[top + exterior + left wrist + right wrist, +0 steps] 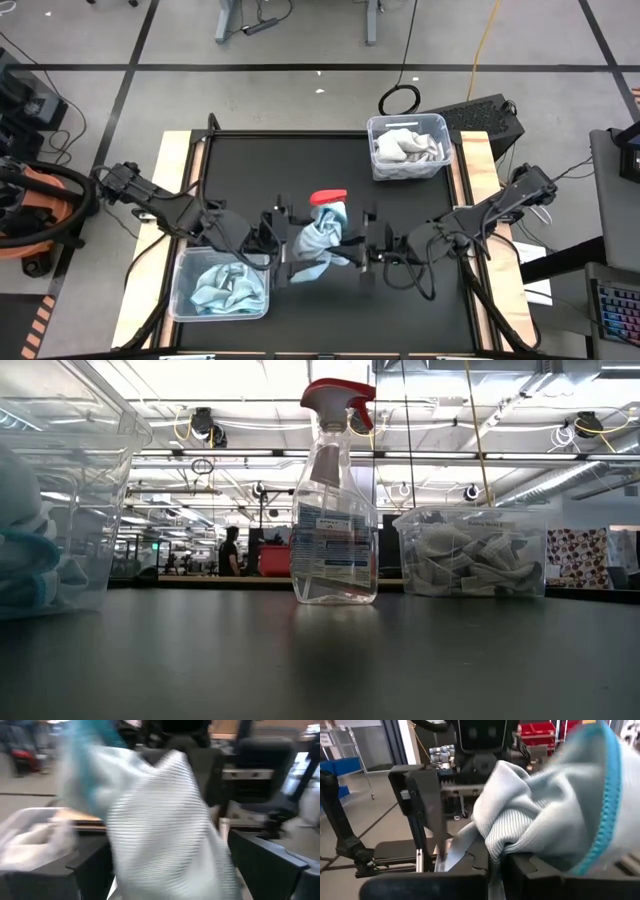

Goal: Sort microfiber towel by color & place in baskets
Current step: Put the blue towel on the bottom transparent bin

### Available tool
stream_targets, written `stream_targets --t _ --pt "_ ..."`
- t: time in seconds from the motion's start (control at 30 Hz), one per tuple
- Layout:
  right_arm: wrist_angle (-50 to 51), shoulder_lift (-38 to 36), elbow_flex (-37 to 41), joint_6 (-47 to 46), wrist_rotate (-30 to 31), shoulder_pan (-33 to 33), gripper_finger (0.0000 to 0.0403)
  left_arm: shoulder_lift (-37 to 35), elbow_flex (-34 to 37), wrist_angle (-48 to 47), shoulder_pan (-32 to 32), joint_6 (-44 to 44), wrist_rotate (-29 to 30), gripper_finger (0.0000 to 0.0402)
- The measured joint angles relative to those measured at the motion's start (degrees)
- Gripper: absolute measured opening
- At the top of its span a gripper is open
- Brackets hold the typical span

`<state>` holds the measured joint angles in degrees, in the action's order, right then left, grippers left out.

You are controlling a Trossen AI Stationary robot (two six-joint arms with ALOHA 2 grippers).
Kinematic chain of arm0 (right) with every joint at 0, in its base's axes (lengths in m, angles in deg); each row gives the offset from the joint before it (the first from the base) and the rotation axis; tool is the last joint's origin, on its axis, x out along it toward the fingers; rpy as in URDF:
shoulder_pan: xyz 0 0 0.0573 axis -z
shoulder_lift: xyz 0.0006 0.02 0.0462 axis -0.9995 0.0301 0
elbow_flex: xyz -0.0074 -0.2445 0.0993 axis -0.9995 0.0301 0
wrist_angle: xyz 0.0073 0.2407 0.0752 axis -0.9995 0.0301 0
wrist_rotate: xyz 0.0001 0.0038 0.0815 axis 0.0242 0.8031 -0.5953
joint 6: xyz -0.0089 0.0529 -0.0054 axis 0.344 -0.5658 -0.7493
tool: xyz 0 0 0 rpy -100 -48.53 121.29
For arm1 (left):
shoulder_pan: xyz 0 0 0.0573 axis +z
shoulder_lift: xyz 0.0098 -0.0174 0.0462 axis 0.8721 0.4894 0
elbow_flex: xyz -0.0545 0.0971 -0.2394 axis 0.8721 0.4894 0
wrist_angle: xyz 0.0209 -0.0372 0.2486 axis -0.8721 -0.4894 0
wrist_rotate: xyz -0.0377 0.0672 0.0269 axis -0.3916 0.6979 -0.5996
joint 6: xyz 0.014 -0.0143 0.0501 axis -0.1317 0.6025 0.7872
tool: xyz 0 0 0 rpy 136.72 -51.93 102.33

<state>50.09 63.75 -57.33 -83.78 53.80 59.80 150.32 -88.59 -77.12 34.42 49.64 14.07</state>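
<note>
A light blue microfiber towel with a teal stitched edge hangs bunched in the air over the table's middle, between my two grippers. My right gripper comes from the right and is shut on it. My left gripper faces it from the left, open, with the towel filling the space between its fingers. One clear basket at the near left holds blue towels. The other basket at the far right holds grey-white towels. Neither gripper nor the towel shows in the low view. My right gripper pinches a bunched fold of the towel between its two fingers, coming level from the table's right. The towel is lifted clear of the table and billows above and in front of the fingers. My left gripper stands with its fingers on either side of the cloth; whether they touch it I cannot tell.
A clear spray bottle with a red trigger stands upright just beyond the towel, at the table's middle. Wooden strips edge the black table top on the left and right. Cables and equipment lie on the floor around.
</note>
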Motion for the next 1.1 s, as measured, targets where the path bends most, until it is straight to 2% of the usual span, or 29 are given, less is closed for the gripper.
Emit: stream_targets --t 0.07,0.2,0.3,0.43,0.67,0.83,1.1 --pt "0.1 0.9 -2.0 2.1 0.0 0.0 0.0012 0.6 0.0 0.5 0.1 -0.9 -2.7 0.0365" --pt "-0.1 1.3 -4.5 4.6 0.5 0.1 0.0012 1.0 0.0 0.2 -0.4 -1.5 -2.7 0.0362" --pt "-0.1 1.1 -4.9 4.9 1.1 0.2 0.0013 0.9 0.0 0.3 -0.5 -1.5 -2.3 0.0339" --pt "0.0 1.0 -4.9 4.6 1.3 0.2 0.0013 0.9 0.0 0.2 -0.4 -1.5 -1.7 0.0274" --pt "2.1 1.1 -4.9 2.3 1.3 0.2 0.0013 0.9 0.0 -0.5 -0.5 -0.8 -1.6 0.0125" --pt "4.0 1.1 -4.9 1.3 0.2 0.2 0.0032 0.9 0.0 -0.9 -1.3 1.9 -1.5 0.0031" --pt "10.1 1.1 -4.9 -0.1 -0.1 -0.6 0.0117 -0.1 0.0 -6.8 -3.8 1.7 -0.9 0.0022"
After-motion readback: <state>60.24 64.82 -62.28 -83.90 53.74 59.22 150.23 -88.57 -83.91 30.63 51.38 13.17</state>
